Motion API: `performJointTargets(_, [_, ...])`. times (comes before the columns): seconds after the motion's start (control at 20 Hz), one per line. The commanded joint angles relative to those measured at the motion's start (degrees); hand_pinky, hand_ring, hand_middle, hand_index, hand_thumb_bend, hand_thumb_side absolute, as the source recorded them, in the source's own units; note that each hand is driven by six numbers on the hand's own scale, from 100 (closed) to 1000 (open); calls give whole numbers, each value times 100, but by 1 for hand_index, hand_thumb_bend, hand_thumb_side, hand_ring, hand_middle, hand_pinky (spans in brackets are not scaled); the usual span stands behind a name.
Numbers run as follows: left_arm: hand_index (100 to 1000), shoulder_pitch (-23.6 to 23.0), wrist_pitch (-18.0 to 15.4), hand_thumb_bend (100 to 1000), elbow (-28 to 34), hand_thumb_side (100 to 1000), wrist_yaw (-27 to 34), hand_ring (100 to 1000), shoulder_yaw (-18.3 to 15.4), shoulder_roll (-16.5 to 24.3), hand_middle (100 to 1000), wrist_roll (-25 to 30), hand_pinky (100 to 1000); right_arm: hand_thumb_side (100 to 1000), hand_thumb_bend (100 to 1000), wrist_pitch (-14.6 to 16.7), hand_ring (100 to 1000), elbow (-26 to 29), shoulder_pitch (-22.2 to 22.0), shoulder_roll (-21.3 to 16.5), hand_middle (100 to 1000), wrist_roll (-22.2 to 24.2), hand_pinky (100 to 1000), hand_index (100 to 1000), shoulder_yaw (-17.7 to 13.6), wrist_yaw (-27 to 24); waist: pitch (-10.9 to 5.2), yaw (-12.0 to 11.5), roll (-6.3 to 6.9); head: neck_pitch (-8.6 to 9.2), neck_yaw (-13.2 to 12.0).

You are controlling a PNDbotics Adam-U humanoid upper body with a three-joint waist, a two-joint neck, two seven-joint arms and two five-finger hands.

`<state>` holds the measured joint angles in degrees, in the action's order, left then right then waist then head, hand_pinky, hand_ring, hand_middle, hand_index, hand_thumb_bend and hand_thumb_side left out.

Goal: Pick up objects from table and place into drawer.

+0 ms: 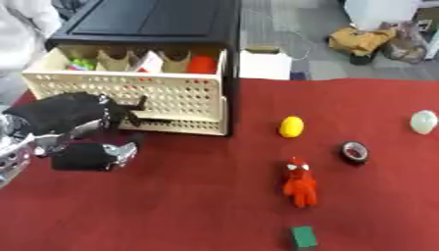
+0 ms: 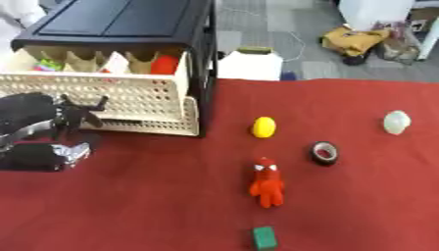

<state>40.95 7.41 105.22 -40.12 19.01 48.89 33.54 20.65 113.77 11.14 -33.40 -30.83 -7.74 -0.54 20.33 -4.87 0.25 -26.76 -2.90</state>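
Observation:
The cream perforated drawer (image 1: 176, 93) stands pulled out of the black cabinet (image 1: 154, 22), with a red thing (image 1: 202, 63) and small colourful items inside. My left hand (image 1: 73, 115) is at the drawer's front left. Its fingers (image 1: 135, 105) reach against the perforated front and its thumb (image 1: 107, 156) lies apart below; it holds nothing. On the red cloth lie a yellow egg-shaped thing (image 1: 291, 126), a red figure (image 1: 299, 184), a black tape roll (image 1: 354, 152), a pale green egg shape (image 1: 424, 121) and a green block (image 1: 303, 237). My right hand is out of sight.
A white box (image 1: 264, 63) stands behind the table's far edge beside the cabinet. Bags lie on the floor at the far right (image 1: 369, 39). Red cloth (image 1: 171, 206) covers the table.

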Motion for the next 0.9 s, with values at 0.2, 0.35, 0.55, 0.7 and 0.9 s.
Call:
performJointTargets(0.2, [848, 318, -61, 100, -288, 1000, -8, 444, -9, -55, 467, -60, 160, 740, 206, -20, 707, 82, 57, -80, 527, 17, 635, 725, -58, 40, -88, 19, 21, 95, -22])
performJointTargets(0.35, [849, 447, -76, 100, -499, 1000, -54, 439, 6, -154, 464, -82, 158, 737, 208, -32, 707, 82, 65, -72, 526, 21, 635, 725, -58, 38, -83, 23, 26, 110, -25])
performJointTargets(0.55, [857, 639, -113, 100, -868, 1000, -134, 420, 28, -317, 449, -123, 147, 733, 214, -44, 707, 82, 68, -57, 525, 43, 635, 723, -50, 26, -78, 47, 23, 134, -37])
performJointTargets(0.7, [859, 782, -147, 100, -1141, 1000, -185, 412, 48, -444, 440, -183, 141, 731, 212, -48, 708, 82, 65, -47, 526, 50, 636, 723, -59, 15, -81, 64, 18, 147, -53])
performJointTargets(0.9, [879, 897, -183, 100, -1423, 1000, -258, 399, 55, -568, 428, -297, 130, 730, 214, -58, 707, 82, 63, -43, 522, 59, 635, 722, -63, 3, -91, 68, 14, 160, -69])
